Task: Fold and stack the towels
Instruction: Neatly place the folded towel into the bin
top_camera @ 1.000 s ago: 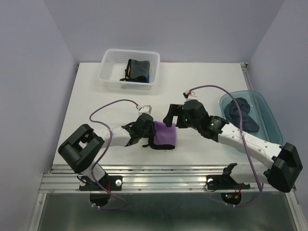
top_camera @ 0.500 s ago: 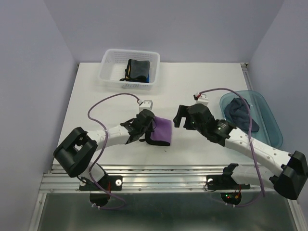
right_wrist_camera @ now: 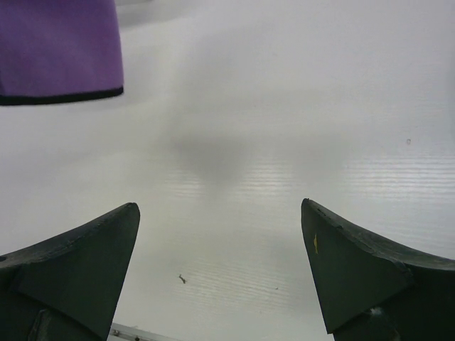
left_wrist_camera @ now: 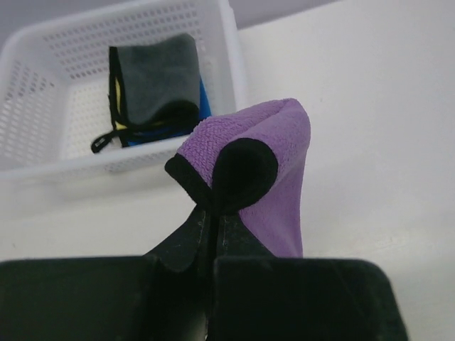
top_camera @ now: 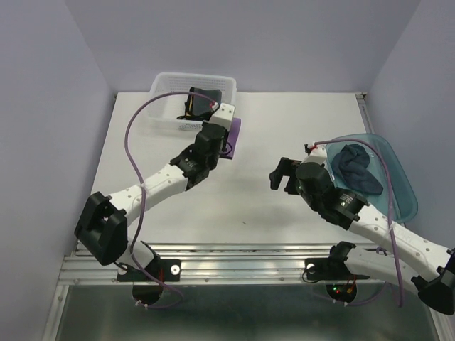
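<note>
From above, the left gripper (top_camera: 222, 139) is clamped on the folded purple towel (top_camera: 234, 135), holding it just beside the near right corner of the white basket (top_camera: 162, 84), where a pile of folded towels (top_camera: 202, 103) already lies. The right gripper (top_camera: 283, 176) hangs over the bare table (top_camera: 284, 121) with its fingers wide apart and empty, near the blue tub (top_camera: 402, 186) that holds a crumpled dark towel (top_camera: 353, 165). The left wrist view shows only a thin pinch on the towel's rolled edge, so the fold may spring open or snag on the basket wall and land askew. The right wrist view shows spread fingers and a purple corner. No writing or labels can be read.
</note>
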Motion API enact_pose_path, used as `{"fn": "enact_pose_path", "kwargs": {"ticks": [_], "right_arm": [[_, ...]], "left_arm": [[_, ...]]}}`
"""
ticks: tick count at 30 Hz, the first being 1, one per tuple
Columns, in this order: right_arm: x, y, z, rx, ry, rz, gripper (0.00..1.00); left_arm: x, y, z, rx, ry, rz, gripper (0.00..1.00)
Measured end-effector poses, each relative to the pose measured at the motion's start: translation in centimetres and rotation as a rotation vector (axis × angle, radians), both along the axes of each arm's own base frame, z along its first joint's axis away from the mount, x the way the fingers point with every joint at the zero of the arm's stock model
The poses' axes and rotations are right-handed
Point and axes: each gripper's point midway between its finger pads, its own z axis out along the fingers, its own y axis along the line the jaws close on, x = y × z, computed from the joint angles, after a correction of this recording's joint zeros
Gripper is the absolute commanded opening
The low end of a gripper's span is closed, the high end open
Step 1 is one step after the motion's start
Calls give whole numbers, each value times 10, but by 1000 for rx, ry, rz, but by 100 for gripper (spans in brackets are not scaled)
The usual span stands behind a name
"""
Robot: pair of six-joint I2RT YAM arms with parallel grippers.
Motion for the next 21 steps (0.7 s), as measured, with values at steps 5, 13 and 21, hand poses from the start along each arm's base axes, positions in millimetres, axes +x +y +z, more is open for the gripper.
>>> {"fn": "enact_pose_path", "kwargs": {"ticks": [5, 13, 21], "right_arm": [[5, -4, -13, -51, 17, -28, 100], [10, -12, -19, -93, 13, -80, 100], [15, -20, -20, -124, 0, -126, 100]], "left_arm": [[53, 24, 37, 35, -58, 20, 0], [151, 50, 72, 68, -112, 85, 0], [217, 25, 50, 90, -68, 43, 0]]}}
